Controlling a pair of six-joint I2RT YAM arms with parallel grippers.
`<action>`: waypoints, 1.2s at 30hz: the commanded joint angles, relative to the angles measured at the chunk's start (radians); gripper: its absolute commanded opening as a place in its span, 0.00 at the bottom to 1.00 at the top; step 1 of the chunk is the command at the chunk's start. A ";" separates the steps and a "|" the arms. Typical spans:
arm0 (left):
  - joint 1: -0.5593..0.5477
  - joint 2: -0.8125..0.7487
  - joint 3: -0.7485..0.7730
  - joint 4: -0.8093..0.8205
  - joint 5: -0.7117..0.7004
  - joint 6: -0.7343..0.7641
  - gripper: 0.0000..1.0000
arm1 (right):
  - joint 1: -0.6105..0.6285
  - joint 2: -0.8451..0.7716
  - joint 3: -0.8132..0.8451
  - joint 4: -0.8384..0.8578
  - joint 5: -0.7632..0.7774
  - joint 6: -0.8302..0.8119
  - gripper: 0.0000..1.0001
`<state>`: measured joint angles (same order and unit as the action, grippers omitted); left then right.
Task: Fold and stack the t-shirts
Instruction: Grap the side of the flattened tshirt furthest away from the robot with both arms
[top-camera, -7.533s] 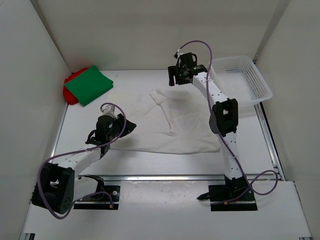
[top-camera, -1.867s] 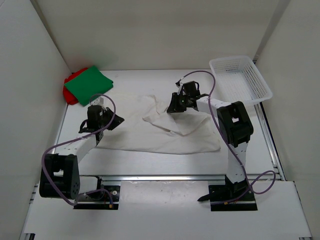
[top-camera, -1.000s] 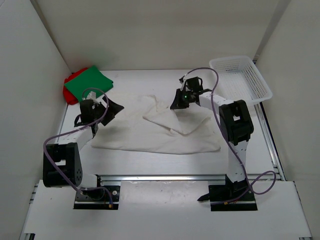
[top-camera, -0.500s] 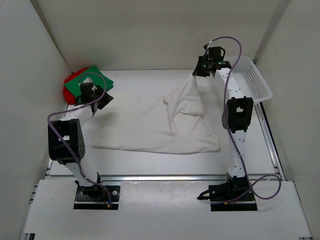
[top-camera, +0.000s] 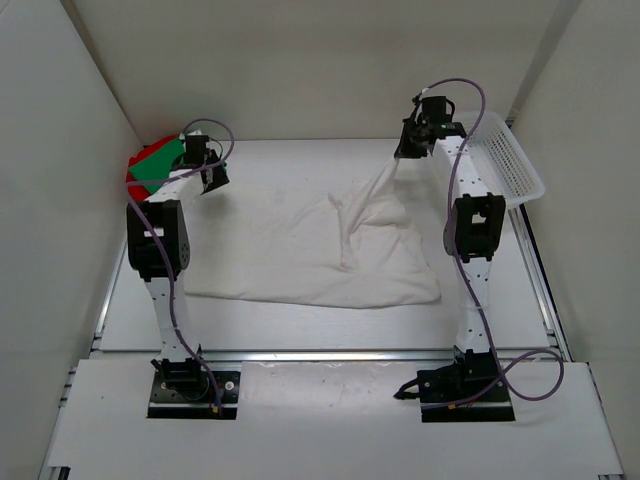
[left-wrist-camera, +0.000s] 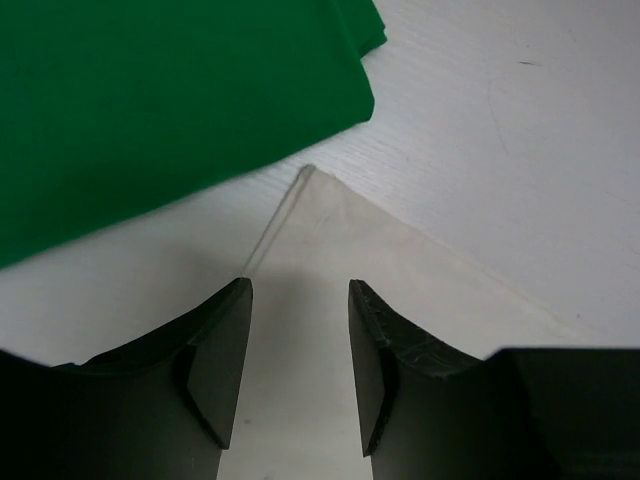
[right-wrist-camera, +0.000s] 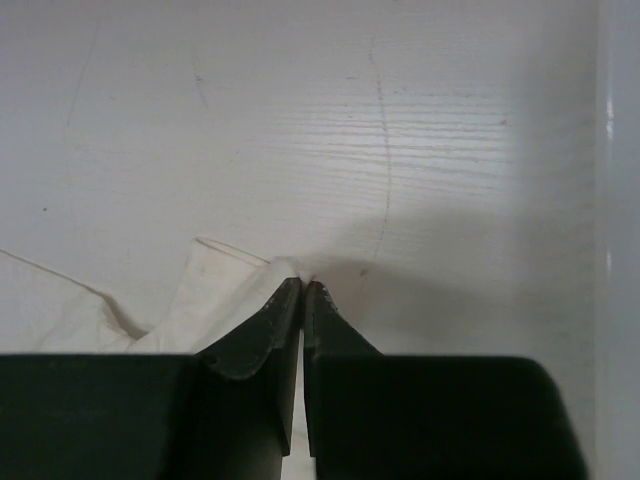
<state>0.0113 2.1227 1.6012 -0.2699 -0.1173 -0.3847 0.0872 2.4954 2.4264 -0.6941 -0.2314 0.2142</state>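
Observation:
The white t-shirt (top-camera: 300, 255) lies spread over the middle of the table. My right gripper (top-camera: 405, 152) is at the back right, shut on an edge of it, and that part is pulled taut up to the jaws. The right wrist view shows the pinched white t-shirt (right-wrist-camera: 210, 290) at my right gripper (right-wrist-camera: 302, 283). My left gripper (top-camera: 212, 178) is at the back left, jaws apart, low over a corner of the white t-shirt (left-wrist-camera: 400, 270). That corner lies flat beyond my left gripper (left-wrist-camera: 298, 285). The folded green t-shirt (top-camera: 158, 163) (left-wrist-camera: 150, 90) rests on the red t-shirt (top-camera: 134, 180).
A white mesh basket (top-camera: 500, 160) stands at the back right, close beside the right arm. White walls close in the table at the back and on both sides. The folded stack sits in the back left corner.
My right gripper carried the shirt's folded-over part from mid-table to the back right, opening it out. My left arm swung to the back left corner, and its jaws are still apart.

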 joint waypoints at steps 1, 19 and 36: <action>-0.028 0.074 0.158 -0.135 -0.059 0.076 0.55 | 0.031 -0.003 0.062 0.010 -0.054 -0.024 0.00; -0.031 0.299 0.511 -0.316 -0.096 0.104 0.53 | 0.019 0.023 0.106 -0.010 -0.175 0.005 0.00; -0.017 0.398 0.583 -0.345 -0.068 0.162 0.22 | 0.006 0.003 0.111 -0.016 -0.256 0.025 0.00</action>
<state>-0.0208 2.4992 2.1468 -0.5961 -0.1822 -0.2325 0.0994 2.5210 2.4928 -0.7227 -0.4572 0.2333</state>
